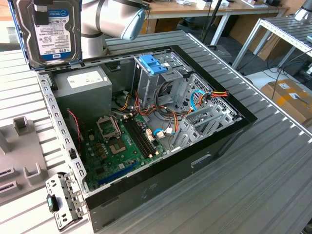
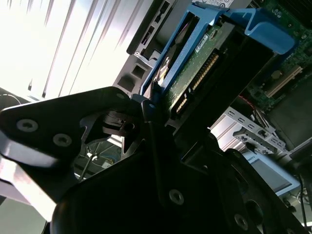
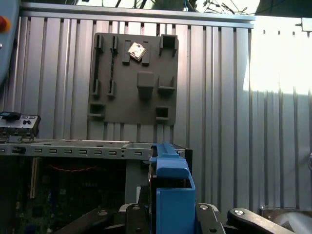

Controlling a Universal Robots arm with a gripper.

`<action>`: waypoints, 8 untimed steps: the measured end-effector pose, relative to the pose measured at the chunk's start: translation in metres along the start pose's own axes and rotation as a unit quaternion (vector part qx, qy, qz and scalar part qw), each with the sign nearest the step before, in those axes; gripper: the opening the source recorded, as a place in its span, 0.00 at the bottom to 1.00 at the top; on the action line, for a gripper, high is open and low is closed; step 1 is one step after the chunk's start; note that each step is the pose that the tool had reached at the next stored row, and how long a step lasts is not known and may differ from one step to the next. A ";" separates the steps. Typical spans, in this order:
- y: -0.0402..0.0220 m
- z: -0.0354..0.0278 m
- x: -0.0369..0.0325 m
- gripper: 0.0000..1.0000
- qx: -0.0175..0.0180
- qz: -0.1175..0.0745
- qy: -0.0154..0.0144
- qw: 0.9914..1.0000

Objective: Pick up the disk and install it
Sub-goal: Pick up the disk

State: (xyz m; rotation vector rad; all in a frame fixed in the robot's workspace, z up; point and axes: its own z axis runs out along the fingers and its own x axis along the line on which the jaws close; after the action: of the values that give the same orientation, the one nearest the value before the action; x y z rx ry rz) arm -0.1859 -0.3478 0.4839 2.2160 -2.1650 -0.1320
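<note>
Exterior view: the disk (image 1: 53, 31) is up in the air at the exterior view's far left, over the far-left corner of the open PC case (image 1: 219, 141). It stands on end, long axis approx. vertical, label face twd the camera, blue rails down both long edges. The grey arm (image 1: 109, 19) is just behind it. Inside the case there's a paler blue tray (image 1: 153, 63) atop the drive cage, a grey power box (image 1: 80, 90) below the disk, and a green mainboard (image 1: 117, 141) nearer.

Second wrist view: the gripper (image 2: 148, 114) is clamped on one end of the disk (image 2: 200, 68), jaws pressed vs. its sides. The green circuit-board face w/ connector row shows here. The long axis runs straight away from the gripper, w/ a blue rail at the far end.

First wrist view: the disk (image 3: 173, 190) is edge-on, its blue rail pinched between the jaws of the gripper (image 3: 170, 217). Beyond it is the case rim (image 3: 73, 148), then a grey fixture plate (image 3: 134, 78) flat on the slatted table (image 3: 219, 97).
</note>
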 end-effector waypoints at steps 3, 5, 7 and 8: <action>-0.0034 -0.0001 0.0001 0.36 0.000 0.000 0.000 1.000; -0.0050 -0.0003 0.0001 0.36 0.000 0.000 0.000 1.000; -0.0068 -0.0003 0.0002 0.36 0.000 0.000 0.000 1.000; -0.0085 -0.0004 0.0002 0.36 0.000 0.000 0.000 1.000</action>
State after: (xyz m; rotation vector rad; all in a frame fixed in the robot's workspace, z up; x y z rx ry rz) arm -0.1774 -0.3478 0.4836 2.2161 -2.1651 -0.1320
